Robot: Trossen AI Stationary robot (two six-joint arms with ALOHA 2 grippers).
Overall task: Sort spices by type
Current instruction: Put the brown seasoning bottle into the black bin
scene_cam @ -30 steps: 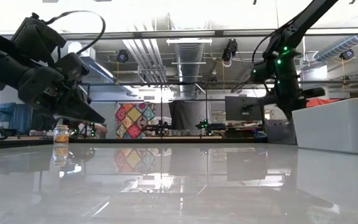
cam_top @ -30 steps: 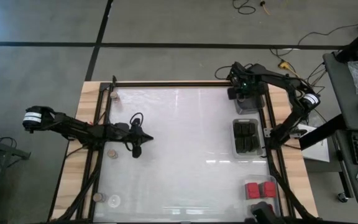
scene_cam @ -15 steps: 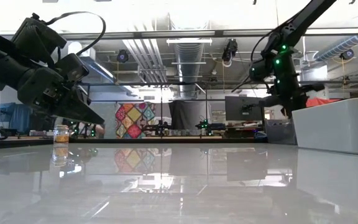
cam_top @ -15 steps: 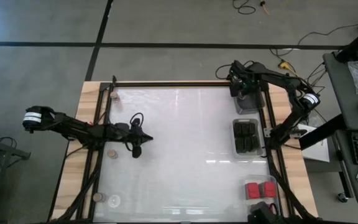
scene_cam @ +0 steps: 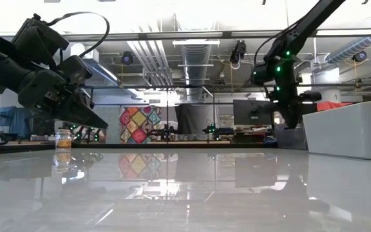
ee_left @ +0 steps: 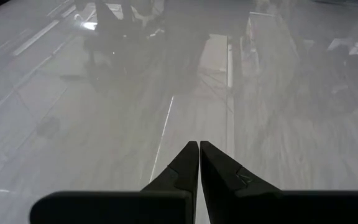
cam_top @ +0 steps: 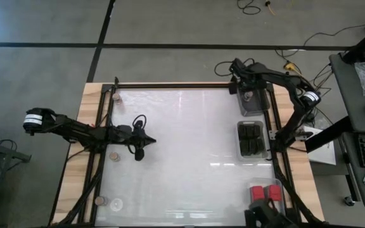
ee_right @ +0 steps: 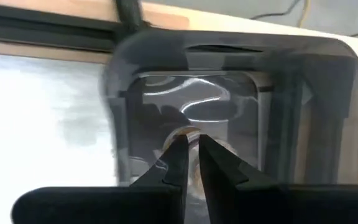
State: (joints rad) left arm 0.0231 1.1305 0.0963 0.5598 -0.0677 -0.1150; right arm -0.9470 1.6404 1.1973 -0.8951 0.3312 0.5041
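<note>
Tiny round jars stand on the table's left side: one near the far edge (cam_top: 116, 98), one (cam_top: 114, 156) beside my left gripper (cam_top: 139, 154), and two at the near left corner (cam_top: 100, 201). Another jar (cam_top: 248, 96) sits in the clear far-right tray (cam_top: 262, 109). Dark blocks (cam_top: 251, 139) fill the middle right tray, and red blocks (cam_top: 265, 192) fill the near one. My right gripper (cam_top: 241, 82) hangs shut above the far end of the jar tray; in the right wrist view the jar (ee_right: 185, 131) shows just beyond its fingertips (ee_right: 191, 142). My left gripper (ee_left: 199, 146) is shut and holds nothing.
Black rails frame the glossy white table top (cam_top: 182, 145), with wooden borders outside them. The three clear trays line the right edge. In the low view one jar (scene_cam: 63, 138) stands behind the left gripper (scene_cam: 95, 121). The table's middle is bare.
My right gripper has drawn back from over the far-right tray, toward the table's far edge and a little to the left. The jar inside that tray now shows uncovered in the high view. My left arm has kept still.
</note>
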